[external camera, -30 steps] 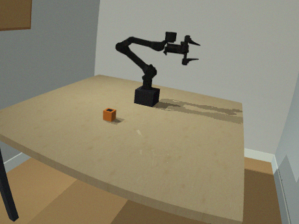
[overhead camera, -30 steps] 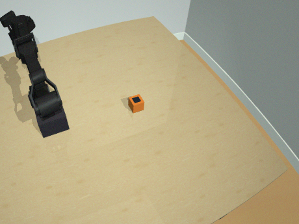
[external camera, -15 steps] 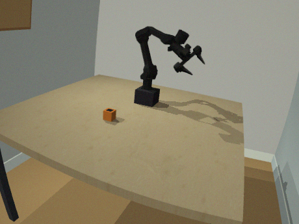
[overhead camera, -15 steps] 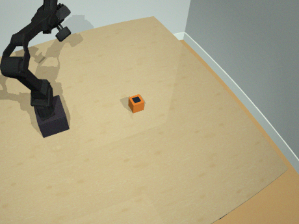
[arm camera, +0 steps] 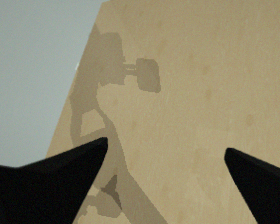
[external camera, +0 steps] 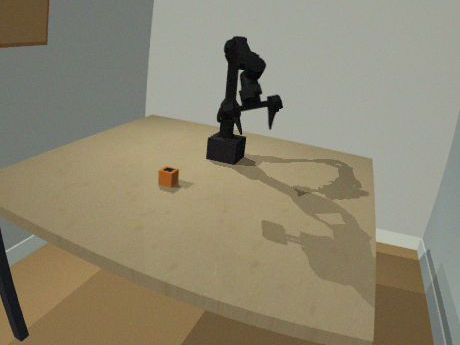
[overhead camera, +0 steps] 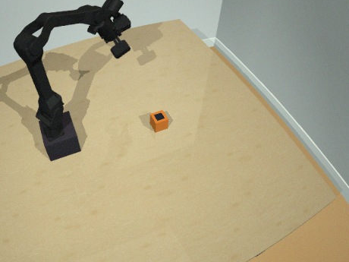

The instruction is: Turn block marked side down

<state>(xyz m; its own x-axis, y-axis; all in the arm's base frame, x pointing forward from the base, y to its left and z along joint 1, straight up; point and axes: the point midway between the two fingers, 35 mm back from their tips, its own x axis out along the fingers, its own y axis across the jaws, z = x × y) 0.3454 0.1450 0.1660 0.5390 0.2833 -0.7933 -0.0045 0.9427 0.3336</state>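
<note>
An orange block (overhead camera: 161,126) (external camera: 168,178) rests upright on the table (overhead camera: 235,153) (external camera: 120,227). Its marked side, with a dark square (overhead camera: 159,116) (external camera: 169,169), faces up. My gripper (external camera: 255,130) (arm camera: 164,147) is open, with nothing between its fingers. It hangs high above the table, well away from the block, towards the top of the view in the top view and to the right of the block in the exterior view. The block is not in the wrist view, which shows bare table and the arm's shadow between and beyond the fingers.
The arm's dark base (overhead camera: 62,143) (external camera: 226,148) stands on the table, left of the block in the top view. The arm's shadow (overhead camera: 85,77) (external camera: 340,252) (arm camera: 117,150) falls across the table. Walls stand beyond the table's edges.
</note>
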